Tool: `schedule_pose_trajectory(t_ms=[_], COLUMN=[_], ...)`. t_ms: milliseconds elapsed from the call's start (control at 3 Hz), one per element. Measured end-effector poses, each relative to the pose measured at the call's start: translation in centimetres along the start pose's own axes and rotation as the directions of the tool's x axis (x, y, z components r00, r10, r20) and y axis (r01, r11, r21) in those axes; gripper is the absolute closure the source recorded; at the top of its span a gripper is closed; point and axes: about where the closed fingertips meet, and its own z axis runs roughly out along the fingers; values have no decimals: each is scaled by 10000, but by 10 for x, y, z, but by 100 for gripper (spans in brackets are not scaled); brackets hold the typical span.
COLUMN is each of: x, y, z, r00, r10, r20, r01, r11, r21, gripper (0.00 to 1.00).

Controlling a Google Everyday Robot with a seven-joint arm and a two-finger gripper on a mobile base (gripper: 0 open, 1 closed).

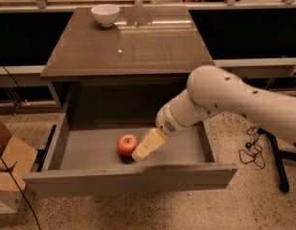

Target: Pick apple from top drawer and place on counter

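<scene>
The red apple (127, 143) lies on the grey floor of the open top drawer (90, 152), left of centre. My gripper (146, 145) with its pale yellow fingers reaches down into the drawer from the right and sits right next to the apple's right side, low over the drawer floor. The white arm crosses the drawer's right half. The glossy brown counter (128, 44) is above the drawer.
A white bowl (105, 14) stands at the counter's back left. A cardboard box (8, 164) sits on the floor left of the drawer. A black stand and cable (269, 152) are on the floor at the right.
</scene>
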Motion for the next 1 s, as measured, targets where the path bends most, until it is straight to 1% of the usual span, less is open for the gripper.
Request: schedule_pose_trajectory(t_ms=[333,667,1000], x=[2,-13,-20], y=[-15,-34,-36], z=[49,70,110], r00=[9932,9863,9769], r10=[804,874,1321], r20=[837,1400,1681], r01=[-790,-880,-1258], r11=[9967,9961,9909], r21=[-194,-19,-479], gripper=[0,0,0])
